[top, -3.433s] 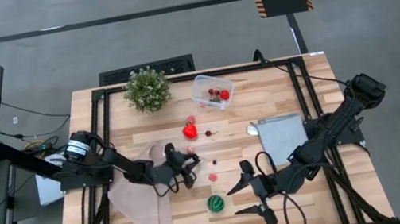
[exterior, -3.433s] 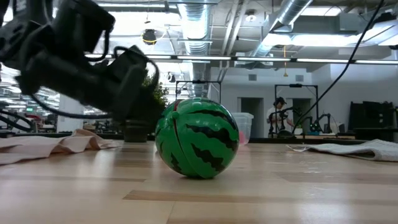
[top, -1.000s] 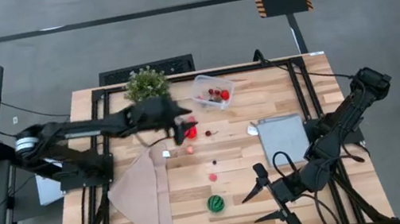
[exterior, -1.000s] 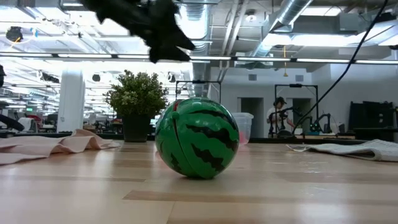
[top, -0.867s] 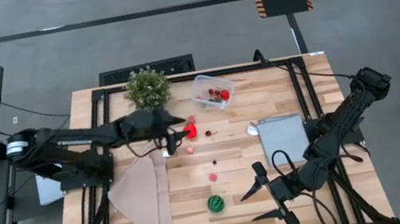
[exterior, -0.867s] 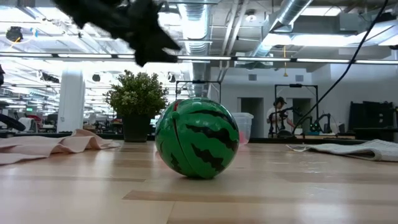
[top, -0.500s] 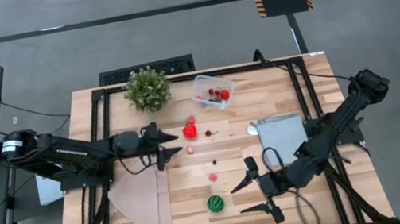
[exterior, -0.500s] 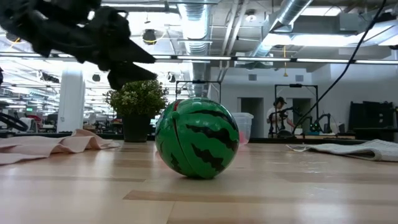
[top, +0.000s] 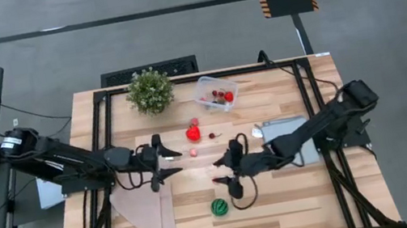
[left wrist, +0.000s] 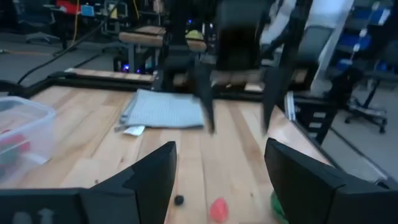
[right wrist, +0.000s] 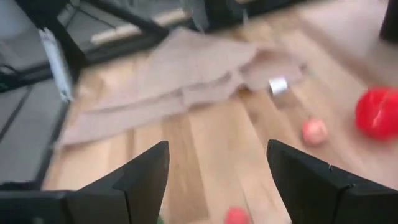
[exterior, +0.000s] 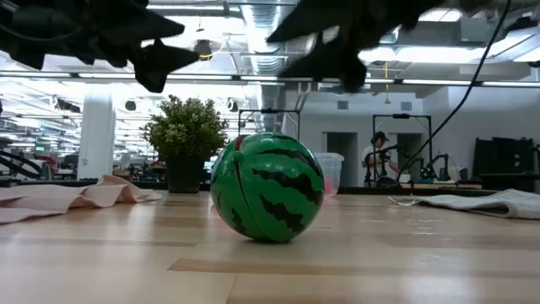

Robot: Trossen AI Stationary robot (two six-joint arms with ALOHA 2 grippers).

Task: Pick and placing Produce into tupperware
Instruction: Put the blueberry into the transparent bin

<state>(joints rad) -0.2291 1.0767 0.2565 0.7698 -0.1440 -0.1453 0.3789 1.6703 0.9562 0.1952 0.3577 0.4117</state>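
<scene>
The produce lies loose on the wooden table: a red fruit point(top: 193, 134), a pink piece point(top: 193, 153), a dark bit point(top: 211, 136) and a green striped ball point(top: 219, 207). The clear tupperware point(top: 217, 93) stands at the far middle with red pieces inside. My left gripper point(top: 170, 160) hovers open just left of the pink piece and points toward the table's right. My right gripper point(top: 222, 171) hovers open over the table's middle, pointing left, above and beyond the ball. In the left wrist view, a red piece point(left wrist: 217, 210) and a dark bit point(left wrist: 179, 200) lie ahead of the open fingers.
A potted plant point(top: 150, 90) stands at the far left of the table. A beige cloth point(top: 146, 209) lies at the near left, and a grey-blue sheet point(top: 285, 138) on the right. A small silver bit point(right wrist: 278, 86) sits by the cloth. Bare wood shows along the near edge.
My left gripper has drawn back from beside the red fruit toward the table's left and near side, rising and levelling out. My right gripper has swung from the near right toward the table's middle, beyond the green ball, and turned. Both stayed open; the produce has not moved.
</scene>
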